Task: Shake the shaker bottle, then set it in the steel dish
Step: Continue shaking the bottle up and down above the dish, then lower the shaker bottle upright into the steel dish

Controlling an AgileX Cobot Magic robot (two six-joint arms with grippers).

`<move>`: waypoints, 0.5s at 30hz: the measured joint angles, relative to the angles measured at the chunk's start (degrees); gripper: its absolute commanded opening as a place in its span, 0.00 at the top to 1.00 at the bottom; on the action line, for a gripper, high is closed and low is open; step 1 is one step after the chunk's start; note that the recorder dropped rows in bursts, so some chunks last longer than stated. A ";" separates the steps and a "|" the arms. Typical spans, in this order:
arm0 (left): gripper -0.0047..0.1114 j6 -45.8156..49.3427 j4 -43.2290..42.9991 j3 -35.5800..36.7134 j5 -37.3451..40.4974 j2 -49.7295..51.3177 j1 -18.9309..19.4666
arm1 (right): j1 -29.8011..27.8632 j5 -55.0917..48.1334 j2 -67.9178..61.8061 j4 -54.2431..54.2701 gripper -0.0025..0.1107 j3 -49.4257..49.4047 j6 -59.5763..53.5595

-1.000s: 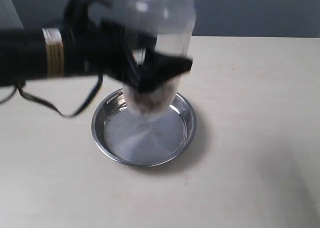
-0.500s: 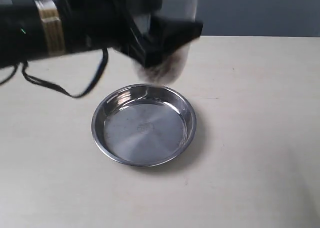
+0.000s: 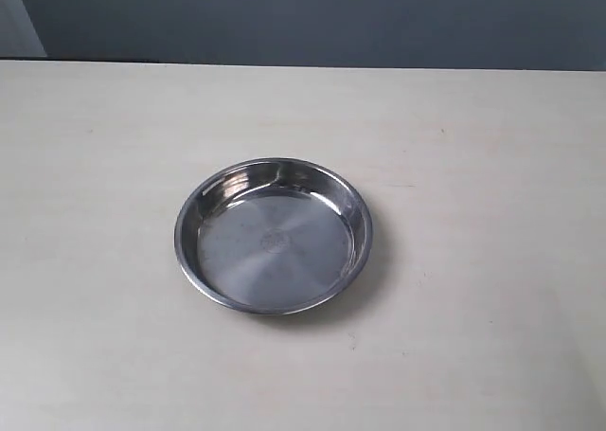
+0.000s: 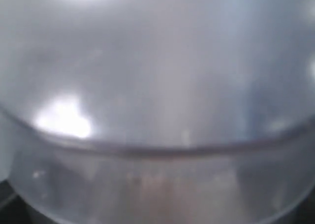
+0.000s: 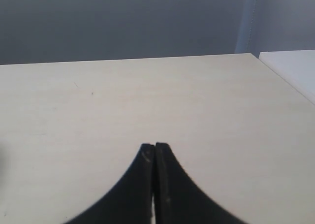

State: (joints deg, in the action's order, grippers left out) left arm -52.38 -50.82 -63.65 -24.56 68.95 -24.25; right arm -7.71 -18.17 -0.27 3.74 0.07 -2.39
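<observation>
Heads up: the shaker bottle (image 4: 157, 111) is nowhere in the exterior view. It fills the left wrist view, all frosted curved plastic with brownish stuff low inside. The left end effector's fingers are most likely set wide around it. Slick plastic could slip mid-shake, or come down on the sloped wall of the steel dish (image 3: 189, 224), shiny and shallow on the pale matte tabletop (image 3: 492, 166). The right end effector (image 5: 155, 149) is pressed together, holding nothing.

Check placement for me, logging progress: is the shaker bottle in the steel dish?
No, the steel dish lies empty in the exterior view.
</observation>
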 measured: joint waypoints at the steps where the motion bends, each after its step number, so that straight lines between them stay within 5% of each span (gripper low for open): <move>1: 0.96 -0.46 0.00 0.49 0.66 -0.23 0.00 | 0.00 0.00 0.00 0.00 0.99 0.00 0.00; 10: 0.96 -0.29 -0.68 23.38 -2.30 16.37 0.24 | 0.00 0.00 0.00 0.00 0.99 0.00 0.00; 15: 0.96 9.13 4.81 24.14 -14.94 17.25 0.36 | 0.00 0.00 0.00 0.00 0.99 0.00 0.00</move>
State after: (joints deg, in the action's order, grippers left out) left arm -43.25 -46.01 -39.51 -39.50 86.20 -23.88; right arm -7.71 -18.17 -0.27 3.74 0.07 -2.39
